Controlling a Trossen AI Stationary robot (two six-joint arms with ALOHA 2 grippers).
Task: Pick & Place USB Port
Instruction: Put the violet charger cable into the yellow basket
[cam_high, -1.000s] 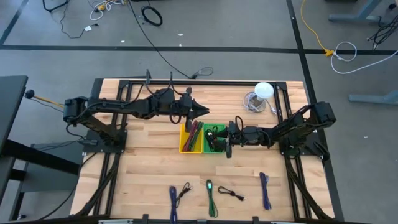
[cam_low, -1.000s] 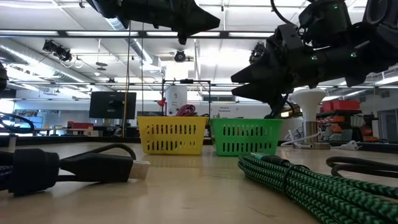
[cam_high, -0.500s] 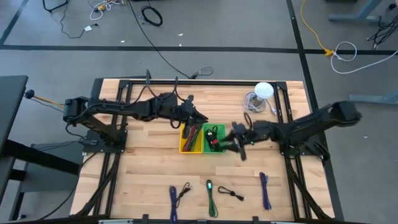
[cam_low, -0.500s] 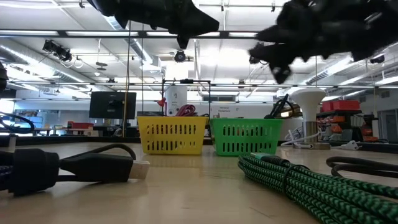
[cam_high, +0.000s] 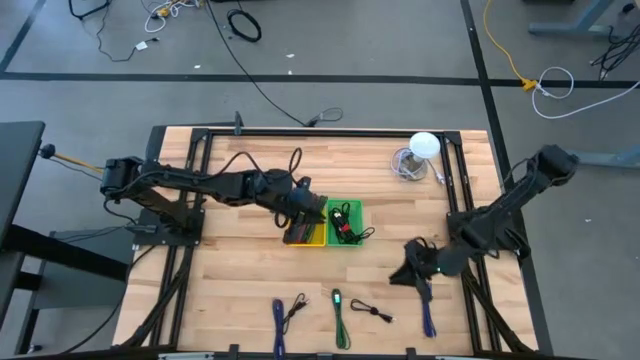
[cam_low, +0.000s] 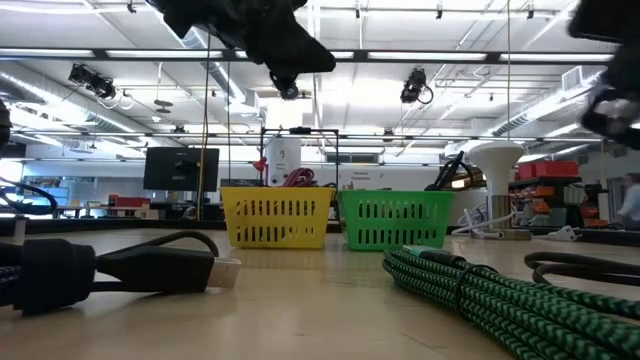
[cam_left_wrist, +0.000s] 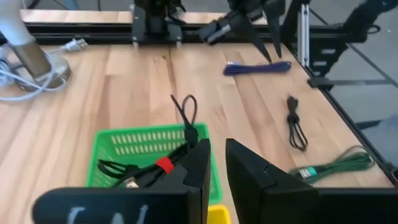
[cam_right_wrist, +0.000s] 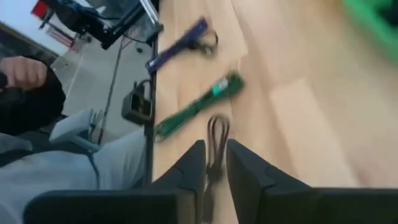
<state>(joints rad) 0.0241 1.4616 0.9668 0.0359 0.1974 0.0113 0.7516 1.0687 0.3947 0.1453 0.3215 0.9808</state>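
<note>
A yellow basket (cam_high: 308, 236) and a green basket (cam_high: 346, 222) stand side by side mid-table, each with cables in it. Near the front edge lie two blue cables (cam_high: 427, 305), two black cables and a green cable (cam_high: 340, 318). My left gripper (cam_high: 300, 222) hangs over the yellow basket, its fingers (cam_left_wrist: 214, 165) close together with nothing between them. My right gripper (cam_high: 405, 277) hovers right of the baskets, above the wood. It points at a black cable (cam_right_wrist: 216, 134) and is likewise nearly closed and bare.
A white lamp (cam_high: 425, 146) with its cord stands at the far right. Black frame rails (cam_high: 455, 190) run along the table's sides. A person's hand and sleeve (cam_right_wrist: 25, 87) show beyond the near edge. Bare wood lies between the baskets and the near cables.
My right gripper has left the green basket and swung toward the table's near right, ending above the wood near the blue and black cables. My left gripper has come from behind the baskets toward the near edge and tipped down over the yellow basket.
</note>
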